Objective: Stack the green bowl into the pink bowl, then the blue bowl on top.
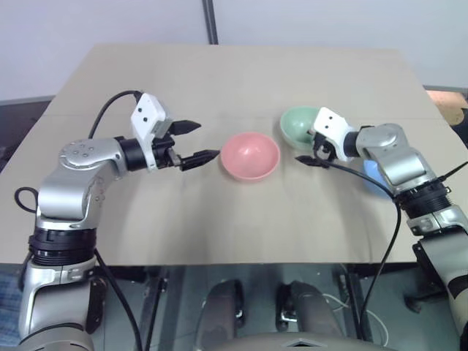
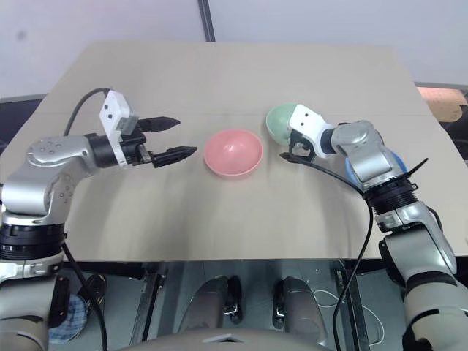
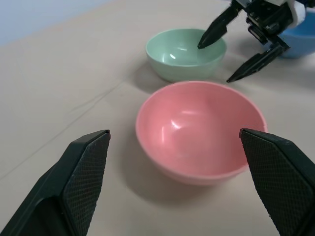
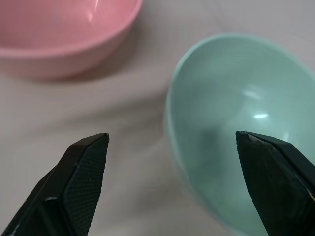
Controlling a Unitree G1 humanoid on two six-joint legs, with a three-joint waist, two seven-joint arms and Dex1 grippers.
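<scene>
The pink bowl [image 1: 250, 156] sits mid-table, upright and empty. Just behind it to the right stands the green bowl [image 1: 298, 123], also empty. My right gripper [image 1: 308, 146] is open at the green bowl's near rim, with one finger over the hollow and the other outside the wall [image 4: 246, 113]; whether it touches is unclear. The blue bowl [image 3: 300, 42] lies further right, mostly hidden behind my right arm. My left gripper [image 1: 206, 140] is open and empty, hovering just left of the pink bowl [image 3: 202, 130] and pointing at it.
The tan table [image 1: 219, 73] carries the three bowls and nothing else. A black cable [image 1: 380, 212] trails from my right wrist over the table's front right edge. Floor and a wall lie beyond the far edge.
</scene>
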